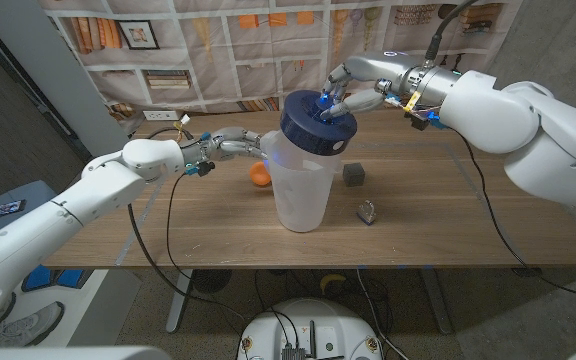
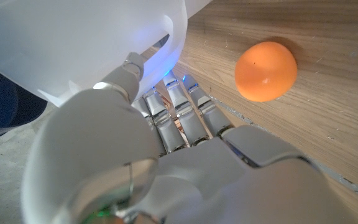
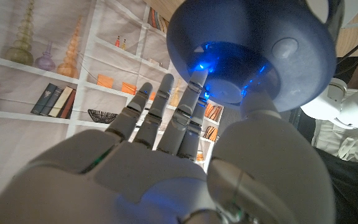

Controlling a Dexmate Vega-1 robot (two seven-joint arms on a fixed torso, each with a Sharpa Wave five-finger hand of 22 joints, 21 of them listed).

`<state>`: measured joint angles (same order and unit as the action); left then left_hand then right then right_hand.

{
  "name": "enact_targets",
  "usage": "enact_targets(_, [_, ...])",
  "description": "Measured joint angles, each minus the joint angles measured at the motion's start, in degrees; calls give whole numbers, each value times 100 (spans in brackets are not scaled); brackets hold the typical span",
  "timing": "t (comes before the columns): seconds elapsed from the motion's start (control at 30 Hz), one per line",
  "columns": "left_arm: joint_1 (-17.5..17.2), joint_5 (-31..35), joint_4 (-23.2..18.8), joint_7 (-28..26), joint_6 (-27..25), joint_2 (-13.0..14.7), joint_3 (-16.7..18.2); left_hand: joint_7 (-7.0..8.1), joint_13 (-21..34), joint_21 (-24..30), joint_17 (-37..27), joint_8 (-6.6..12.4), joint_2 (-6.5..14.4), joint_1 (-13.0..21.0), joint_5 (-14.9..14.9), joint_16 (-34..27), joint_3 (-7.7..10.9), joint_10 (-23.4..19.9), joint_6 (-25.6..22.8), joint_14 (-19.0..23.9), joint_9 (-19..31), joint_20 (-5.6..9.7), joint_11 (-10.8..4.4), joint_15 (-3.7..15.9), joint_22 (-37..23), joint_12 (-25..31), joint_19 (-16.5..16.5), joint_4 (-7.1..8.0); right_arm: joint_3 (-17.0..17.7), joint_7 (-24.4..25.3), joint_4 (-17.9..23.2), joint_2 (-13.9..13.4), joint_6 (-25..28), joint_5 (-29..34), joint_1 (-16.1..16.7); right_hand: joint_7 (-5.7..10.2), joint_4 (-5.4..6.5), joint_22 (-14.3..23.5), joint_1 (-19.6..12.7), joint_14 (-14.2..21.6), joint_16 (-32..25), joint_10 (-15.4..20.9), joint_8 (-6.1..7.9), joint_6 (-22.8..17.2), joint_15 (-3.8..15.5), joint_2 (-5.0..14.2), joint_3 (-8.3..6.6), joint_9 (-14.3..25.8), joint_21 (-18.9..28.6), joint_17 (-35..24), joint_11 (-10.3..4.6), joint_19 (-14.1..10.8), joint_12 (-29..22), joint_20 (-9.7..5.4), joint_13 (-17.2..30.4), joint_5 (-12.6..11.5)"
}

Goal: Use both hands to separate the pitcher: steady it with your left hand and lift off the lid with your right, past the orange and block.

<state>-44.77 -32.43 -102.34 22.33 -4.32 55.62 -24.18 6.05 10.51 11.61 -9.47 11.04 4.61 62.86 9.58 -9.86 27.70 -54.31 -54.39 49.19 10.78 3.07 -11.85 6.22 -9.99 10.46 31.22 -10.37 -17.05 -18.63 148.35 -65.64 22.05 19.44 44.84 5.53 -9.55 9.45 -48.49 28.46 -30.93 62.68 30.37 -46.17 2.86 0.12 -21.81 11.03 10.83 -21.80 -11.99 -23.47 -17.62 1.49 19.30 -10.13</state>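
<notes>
Translucent white pitcher (image 1: 302,190) stands upright near the middle of the wooden counter (image 1: 438,215). Dark blue lid (image 1: 318,122) sits tilted over its mouth, just above the rim; whether it still touches the rim I cannot tell.

Left hand (image 1: 236,143) reaches in from the robot's left at the pitcher's upper wall. In the left wrist view the fingers (image 2: 182,109) lie side by side, close together, against the pitcher's white side (image 2: 86,43), thumb up against the wall as well; it holds the pitcher.

Right hand (image 1: 353,88) comes from the robot's right, at the lid's top. In the right wrist view the fingers (image 3: 166,109) reach up to the lid (image 3: 253,56), one tip touching the recessed centre, thumb alongside the knob; it grips the lid.

Orange (image 1: 259,175) lies on the counter just beside the pitcher, on its left, near the left hand; also seen in the left wrist view (image 2: 265,70). Dark grey block (image 1: 354,174) rests to the pitcher's right, apart from it. A small grey object (image 1: 367,211) lies nearer the front edge, right of the pitcher's base.
</notes>
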Motion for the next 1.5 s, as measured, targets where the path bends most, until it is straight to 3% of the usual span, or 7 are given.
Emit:
enact_targets(0.2, [-100,-46,-21,-82,10,24,45,-73,11,0,-3,-47,-1,0,0,-1,-24,167,76,-99,0,0,-2,-18,0,-4,0,24,-131,-201,44,16,145,165,-192,-9,0,0,0,0,0,41,-1,-9,0,0,0,0,0,0,-21,6,42,6,0,12])
enact_targets(0.67, [-353,-145,-50,-257,61,46,133,-16,3,0,-4,-89,-73,-156,-1,20,-52,558,460,-379,0,-31,-1,-95,0,-54,-92,77,-552,-783,76,136,582,848,-631,-9,-2,0,0,0,21,41,-26,-9,0,0,17,0,0,0,-20,26,42,26,0,-6])
enact_targets(0.87, [-410,-180,-52,-279,85,45,149,0,-3,0,-4,-89,-72,-303,0,33,-114,771,619,-517,0,-29,-11,-144,0,-52,-154,93,-563,-957,79,157,683,958,-697,-9,-5,0,0,0,21,42,-22,-9,0,0,21,0,0,0,-20,26,42,26,-1,-5])
enact_targets(1.07, [-443,-212,-50,-280,108,43,158,8,4,-44,-4,-85,-213,-445,1,33,-184,934,734,-623,0,-31,8,-169,0,-52,-258,164,-493,-1103,88,157,801,971,-728,-8,-5,0,0,0,21,42,-22,-8,0,0,21,0,0,0,-20,-17,42,68,0,-1])
enact_targets(1.5, [-434,-268,13,-170,177,47,180,-9,4,-44,-2,-111,-362,-715,16,33,-344,1467,1226,-1104,0,-56,171,-265,0,-52,-454,164,-333,-1214,6,66,1173,729,-770,-8,-5,0,0,0,18,70,-22,-8,0,0,21,0,0,0,-30,-37,82,87,-1,4])
